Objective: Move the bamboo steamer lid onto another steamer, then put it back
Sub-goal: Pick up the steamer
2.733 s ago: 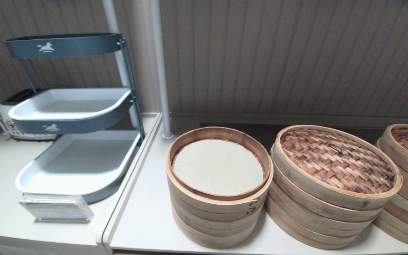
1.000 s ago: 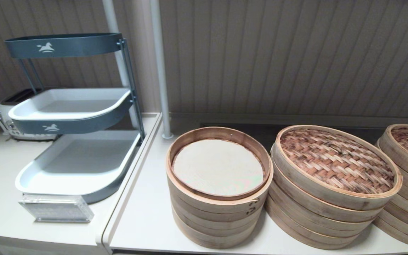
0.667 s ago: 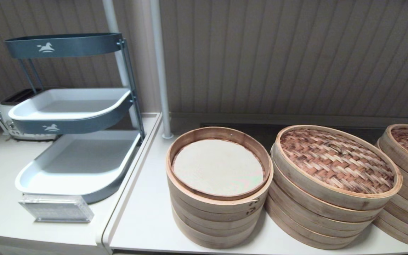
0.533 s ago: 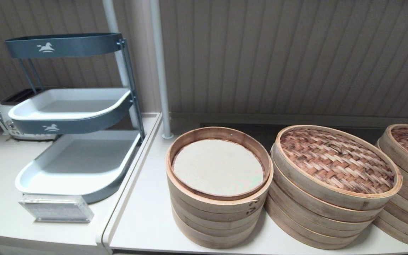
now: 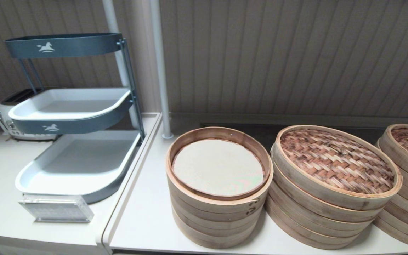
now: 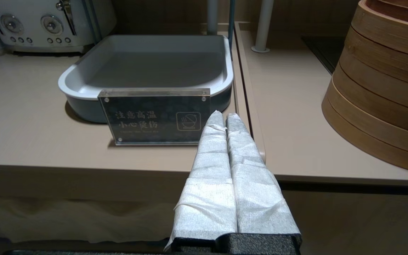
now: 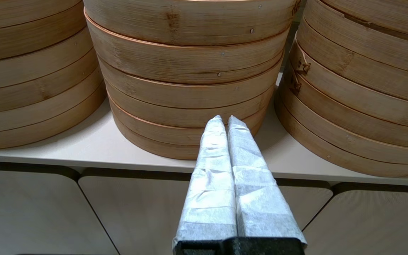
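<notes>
Three steamer stacks sit in a row on the surface. Open stack is leftmost, lidded stack beside it. Tray rack stands further left.

Pale bamboo steamer stack with brown herringbone woven lid; open stack shows a cream liner; grey-blue rack.

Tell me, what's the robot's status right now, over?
Both shut, empty: left end effector low by the sign, right end effector facing the middle stack. The bamboo steamer lid sits atop that stack. Nothing on top of it.
</notes>
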Controlling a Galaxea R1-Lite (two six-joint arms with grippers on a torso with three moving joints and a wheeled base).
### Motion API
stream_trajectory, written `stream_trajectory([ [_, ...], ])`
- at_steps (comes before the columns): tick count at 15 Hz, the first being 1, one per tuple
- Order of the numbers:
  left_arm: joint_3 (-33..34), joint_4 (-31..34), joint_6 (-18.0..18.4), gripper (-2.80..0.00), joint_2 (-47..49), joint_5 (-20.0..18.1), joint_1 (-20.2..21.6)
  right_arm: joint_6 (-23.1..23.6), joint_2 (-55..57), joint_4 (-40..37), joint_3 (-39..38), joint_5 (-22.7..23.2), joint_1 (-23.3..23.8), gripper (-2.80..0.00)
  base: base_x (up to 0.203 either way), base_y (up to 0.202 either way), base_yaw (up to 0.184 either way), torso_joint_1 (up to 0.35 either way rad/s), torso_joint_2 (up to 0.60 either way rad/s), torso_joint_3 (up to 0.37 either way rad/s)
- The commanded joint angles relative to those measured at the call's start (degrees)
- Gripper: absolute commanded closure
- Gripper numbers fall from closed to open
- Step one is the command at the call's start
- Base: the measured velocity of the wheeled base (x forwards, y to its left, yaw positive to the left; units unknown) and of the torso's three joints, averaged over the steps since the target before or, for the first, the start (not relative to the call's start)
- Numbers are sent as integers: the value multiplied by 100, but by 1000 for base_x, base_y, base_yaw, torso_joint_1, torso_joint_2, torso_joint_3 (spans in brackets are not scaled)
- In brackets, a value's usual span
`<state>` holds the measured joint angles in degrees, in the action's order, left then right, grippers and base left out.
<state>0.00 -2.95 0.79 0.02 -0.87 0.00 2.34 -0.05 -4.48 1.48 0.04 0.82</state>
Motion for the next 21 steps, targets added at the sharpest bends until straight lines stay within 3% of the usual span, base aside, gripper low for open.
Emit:
stream_trajectory([
  [1,158,-4,0,0,-2,-1,0,21,5,-18,11,-4,-3,0,0,0,0,0,0,0],
  [4,158,-4,0,0,-2,-1,0,39,31,-196,377,149,-3,0,0,0,0,0,0,0],
  [8,158,-4,9,0,-2,-10,0,39,453,-967,1805,202,-3,0,0,0,0,0,0,0],
  [14,158,-4,22,0,-2,-10,0,66,2373,-1735,4117,174,-18,0,0,0,0,0,0,0],
  [21,158,-4,18,0,-2,-10,0,82,5131,-2319,6825,227,-351,0,0,0,0,0,0,0],
])
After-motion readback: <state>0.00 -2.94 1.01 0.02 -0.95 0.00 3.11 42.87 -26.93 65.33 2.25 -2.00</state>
